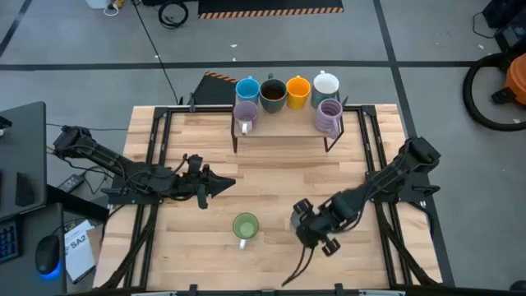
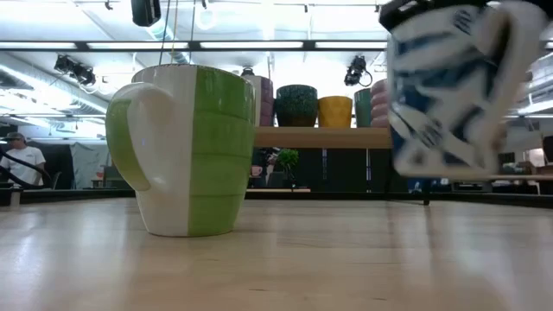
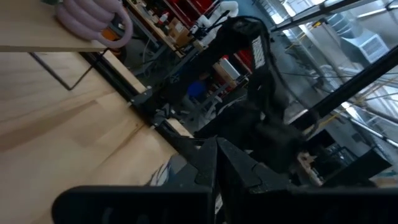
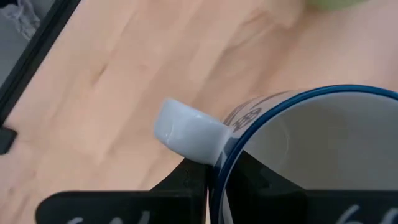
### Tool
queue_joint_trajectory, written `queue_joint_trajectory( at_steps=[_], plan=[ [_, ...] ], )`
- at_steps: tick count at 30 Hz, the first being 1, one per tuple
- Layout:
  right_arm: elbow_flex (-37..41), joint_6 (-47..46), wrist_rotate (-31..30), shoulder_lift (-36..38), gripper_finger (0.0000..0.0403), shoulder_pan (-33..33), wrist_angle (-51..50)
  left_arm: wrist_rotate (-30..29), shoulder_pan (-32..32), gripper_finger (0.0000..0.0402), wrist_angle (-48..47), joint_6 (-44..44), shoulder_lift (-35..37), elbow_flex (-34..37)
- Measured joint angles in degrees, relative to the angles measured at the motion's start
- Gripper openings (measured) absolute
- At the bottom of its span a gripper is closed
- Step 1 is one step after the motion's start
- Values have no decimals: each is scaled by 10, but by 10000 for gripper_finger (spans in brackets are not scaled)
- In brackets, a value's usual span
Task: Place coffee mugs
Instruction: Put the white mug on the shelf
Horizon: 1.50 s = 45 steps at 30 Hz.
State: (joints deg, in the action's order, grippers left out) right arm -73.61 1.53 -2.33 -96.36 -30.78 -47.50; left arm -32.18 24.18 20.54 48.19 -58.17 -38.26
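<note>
Pale wooden table is seen beneath both arms. Right gripper is clamped on the rim of a white mug with blue print, lifted clear of the wood; its lettering cannot be read. Green mug stands just beside, at nine o'clock. Left gripper, fingers pressed together, is held high at ten o'clock. Six mugs on the shelf are seen at twelve.

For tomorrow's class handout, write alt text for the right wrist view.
The right gripper has its fingers shut on the rim of a white mug with a blue rim, beside the handle. The wooden table lies beyond it.
</note>
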Motion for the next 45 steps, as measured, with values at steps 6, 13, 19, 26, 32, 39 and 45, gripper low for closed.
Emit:
queue_joint_trajectory(
  at_steps=[6, 13, 19, 26, 32, 39, 45],
  plan=[
    [-1, 46, 5, 42, 42, 66, -22, -7, 0, 15, -9, 1, 0, 0],
    [-11, 78, 11, 77, 41, 146, -44, -10, 0, 15, -55, -13, 0, 0],
    [-62, 109, 10, 80, 42, 211, -108, -57, 0, 15, -108, -15, 0, 0],
    [-134, 162, 20, 78, 42, 281, -171, -51, -13, 15, -115, 6, 0, 0],
    [-188, 221, 26, 78, 42, 340, -206, -51, -25, 15, -121, 2, 0, 0],
    [-223, 293, 35, 78, 42, 408, -224, -51, -43, 15, -134, 0, 0, 0],
    [-229, 338, 47, 77, 42, 465, -231, -51, -65, 15, -135, -21, 0, 0]
  ],
)
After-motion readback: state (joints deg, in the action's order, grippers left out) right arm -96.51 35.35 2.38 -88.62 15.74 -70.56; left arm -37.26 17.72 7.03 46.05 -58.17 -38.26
